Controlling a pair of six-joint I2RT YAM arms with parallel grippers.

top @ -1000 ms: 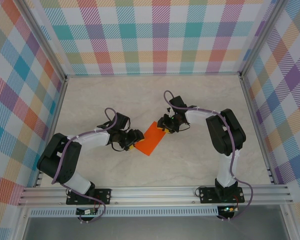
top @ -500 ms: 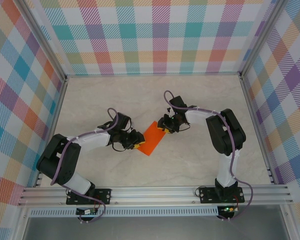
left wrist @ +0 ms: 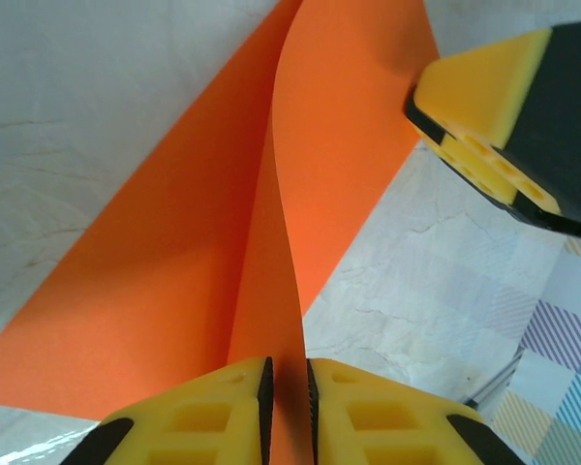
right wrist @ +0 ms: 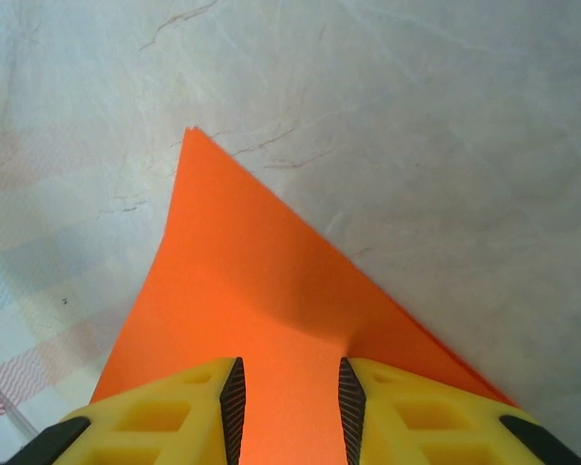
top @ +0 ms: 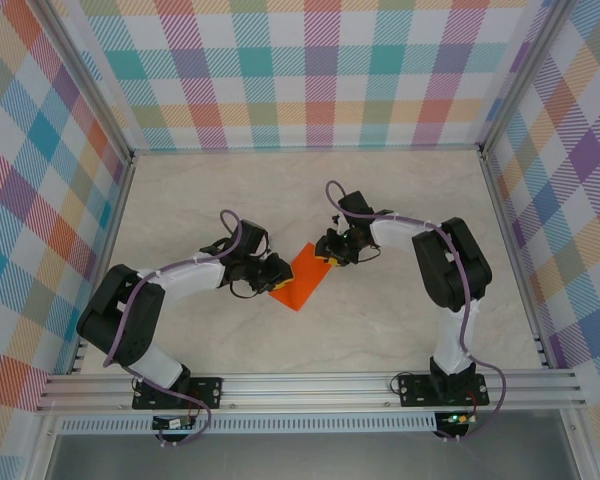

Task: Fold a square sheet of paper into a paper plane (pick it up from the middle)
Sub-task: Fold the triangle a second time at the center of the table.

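— Sheet (top: 302,283) position?
— Orange, flat on the table (top: 380,330) at mid-frame in the top view, between the two arms. Part of it stands up off the rest in the left wrist view.
— Left gripper (left wrist: 289,389)?
— At the sheet's lower-left edge. Jaws nearly together, that raised part between them.
— Right gripper (right wrist: 289,399)?
— At the upper-right corner. Jaws apart, orange showing in the gap. Can't tell if the fingertips (right wrist: 228,392) touch the paper.

pale marbled tabletop (top: 380,330), pastel plaid walls (top: 320,70) on three sides, aluminium rail (top: 310,385) along near edge
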